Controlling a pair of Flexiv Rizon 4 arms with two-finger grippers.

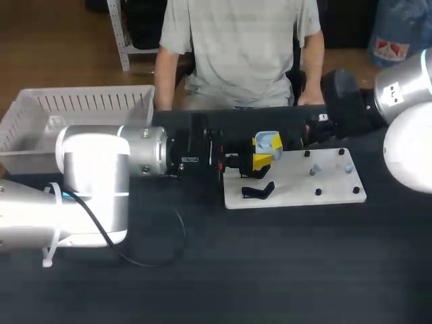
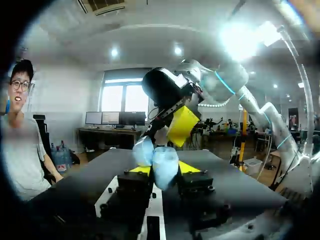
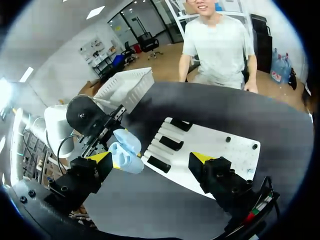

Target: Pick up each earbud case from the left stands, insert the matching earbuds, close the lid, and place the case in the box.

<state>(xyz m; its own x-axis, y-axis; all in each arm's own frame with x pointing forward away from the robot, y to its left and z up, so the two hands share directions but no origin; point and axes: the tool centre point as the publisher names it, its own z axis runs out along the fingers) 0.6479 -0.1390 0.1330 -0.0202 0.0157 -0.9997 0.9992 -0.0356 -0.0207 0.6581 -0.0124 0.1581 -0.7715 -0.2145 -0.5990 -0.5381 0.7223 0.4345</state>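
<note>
The dark table (image 1: 283, 270) is nearest, and a thin black cable (image 1: 177, 237) curls on its left side. My big silver left arm (image 1: 94, 182) comes in from the left and reaches toward the middle.

A flat white board (image 1: 300, 192) lies right of the middle. One black stand (image 1: 258, 192) sits on its near left corner. Two tiny pale blue bits (image 1: 314, 171) stand on the right part of the board. They are too small to tell what they are.

Over the board's far left corner, the left gripper (image 2: 163, 171) squeezes the light blue earbud case (image 3: 125, 151) from both sides with its yellow tips. The case is up in the air and its lid is open.

The right gripper (image 3: 150, 161) comes in from the far right. Its fingers are spread wide and hold nothing. One yellow fingertip (image 3: 101, 156) is just beside the case.

Far on the left stands the white box (image 1: 81, 108). At the far edge of the table, a person's hand (image 3: 251, 88) rests on the rim.
</note>
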